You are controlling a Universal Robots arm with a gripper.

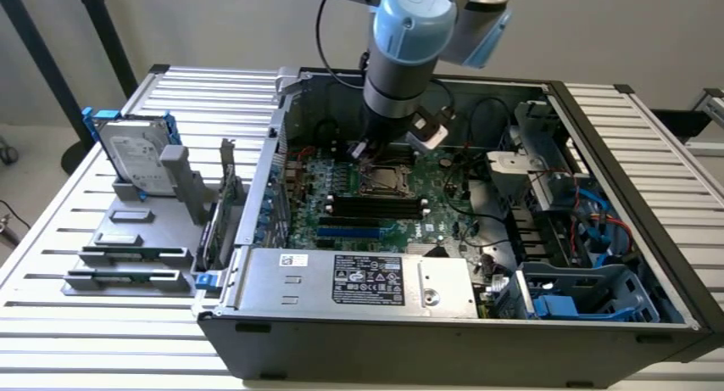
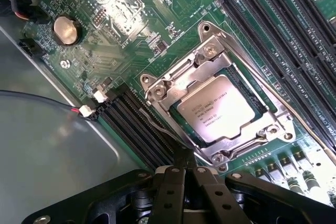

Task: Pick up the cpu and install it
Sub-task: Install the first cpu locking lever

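Note:
The cpu (image 2: 216,107), a flat square chip with a shiny silver top, lies inside the motherboard socket, framed by the silver metal load plate (image 2: 173,85). In the exterior view the socket (image 1: 385,177) sits mid-board inside the open computer case. My gripper (image 2: 184,157) hangs just beside the socket's corner, its two black fingers pressed together and shut, with nothing seen between them. Its tips are at the thin wire lever (image 2: 157,129) that runs along the socket's edge. From outside, the gripper (image 1: 372,150) is low over the board, just behind the socket.
Black memory slots (image 2: 273,30) flank the socket, and a coin battery (image 2: 66,29) lies further off. The case walls (image 1: 271,153), the power supply (image 1: 362,281) and drive cages (image 1: 565,196) enclose the board. A hard drive with a blue bracket (image 1: 134,153) and grey blocks stand on the exterior view's left.

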